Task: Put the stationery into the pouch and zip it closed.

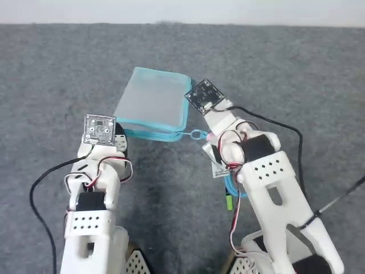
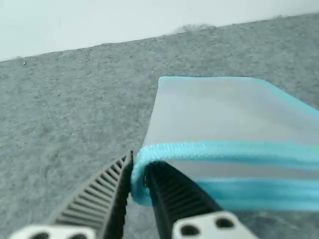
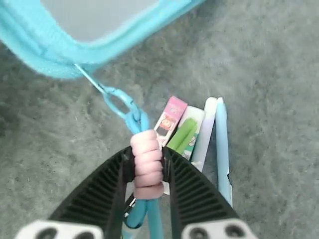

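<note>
Pouch (image 1: pixel 153 100): translucent with cyan zipper trim, lying flat on the grey carpet-like table top (image 1: pixel 57 68), mid-table between the two arms, zipper edge toward the arms.

Left gripper (image 2: pixel 137 167): nearly closed, pinching the pouch's trim at the zipper-end corner.

Right gripper (image 3: pixel 147 159): clamped on a pink ribbed sleeve (image 3: pixel 147 174) that sits on a cyan cord (image 3: pixel 149 219). The cord runs to a cyan ring (image 3: pixel 119 102) hanging off the pouch's other zipper corner.

Stationery (image 3: pixel 199 134): outside the pouch, on the table under the right gripper, laid side by side. It is a pink-topped packet (image 3: pixel 169 119), green stick (image 3: pixel 182 135), white pen (image 3: pixel 204 129) and blue pen (image 3: pixel 222 144).

Can't tell whether the zipper is open or closed.
</note>
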